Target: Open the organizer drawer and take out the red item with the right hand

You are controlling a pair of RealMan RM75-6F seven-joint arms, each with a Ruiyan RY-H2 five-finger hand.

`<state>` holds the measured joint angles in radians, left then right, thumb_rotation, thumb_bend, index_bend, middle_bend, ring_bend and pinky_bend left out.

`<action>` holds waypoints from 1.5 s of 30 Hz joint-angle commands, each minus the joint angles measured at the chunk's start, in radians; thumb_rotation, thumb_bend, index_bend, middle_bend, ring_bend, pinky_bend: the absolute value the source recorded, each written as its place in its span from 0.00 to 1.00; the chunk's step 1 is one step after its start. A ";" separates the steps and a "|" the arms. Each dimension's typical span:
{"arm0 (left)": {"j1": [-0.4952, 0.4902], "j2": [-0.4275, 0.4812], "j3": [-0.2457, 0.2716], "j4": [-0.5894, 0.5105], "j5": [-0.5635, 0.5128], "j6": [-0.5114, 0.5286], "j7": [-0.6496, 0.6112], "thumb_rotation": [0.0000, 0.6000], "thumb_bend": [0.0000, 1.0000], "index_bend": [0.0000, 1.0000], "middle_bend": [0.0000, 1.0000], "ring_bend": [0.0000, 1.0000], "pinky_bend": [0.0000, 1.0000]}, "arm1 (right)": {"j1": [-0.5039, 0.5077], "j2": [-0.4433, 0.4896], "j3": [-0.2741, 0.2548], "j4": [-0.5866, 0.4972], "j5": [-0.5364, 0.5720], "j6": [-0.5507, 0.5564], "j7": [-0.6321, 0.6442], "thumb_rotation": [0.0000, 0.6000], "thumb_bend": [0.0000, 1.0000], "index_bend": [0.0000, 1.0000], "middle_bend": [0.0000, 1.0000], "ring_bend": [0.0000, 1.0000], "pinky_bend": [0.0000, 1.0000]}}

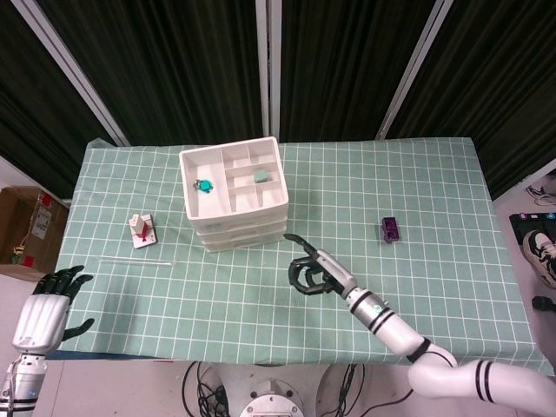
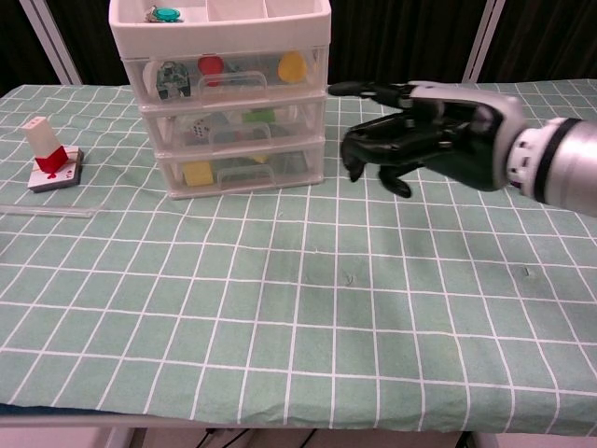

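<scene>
At the table's near left corner the left hand [image 1: 41,314] hangs empty, fingers spread apart. Further in, the right hand [image 2: 424,135] hovers over the green checked tablecloth [image 1: 261,304], fingers loosely curled and holding nothing, just right of the organizer [image 2: 224,98]. All drawers are closed; the red item [image 2: 212,64] sits in the top drawer [image 2: 229,77].
</scene>
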<state>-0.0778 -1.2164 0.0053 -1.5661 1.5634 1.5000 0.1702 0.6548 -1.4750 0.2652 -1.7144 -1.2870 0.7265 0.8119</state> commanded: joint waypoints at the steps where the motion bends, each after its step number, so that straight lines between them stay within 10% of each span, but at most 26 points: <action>1: -0.004 0.001 -0.002 -0.002 -0.004 -0.007 -0.001 1.00 0.00 0.27 0.17 0.17 0.21 | 0.084 -0.087 0.068 0.062 0.062 -0.094 0.087 1.00 0.44 0.05 0.59 0.55 0.81; 45: -0.009 0.027 -0.001 -0.038 -0.028 -0.031 -0.004 1.00 0.00 0.27 0.17 0.17 0.21 | 0.233 -0.320 0.224 0.339 0.184 -0.267 0.107 1.00 0.53 0.33 0.62 0.57 0.81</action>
<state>-0.0866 -1.1891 0.0040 -1.6036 1.5359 1.4693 0.1667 0.8952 -1.7984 0.4932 -1.3680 -1.0973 0.4549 0.9203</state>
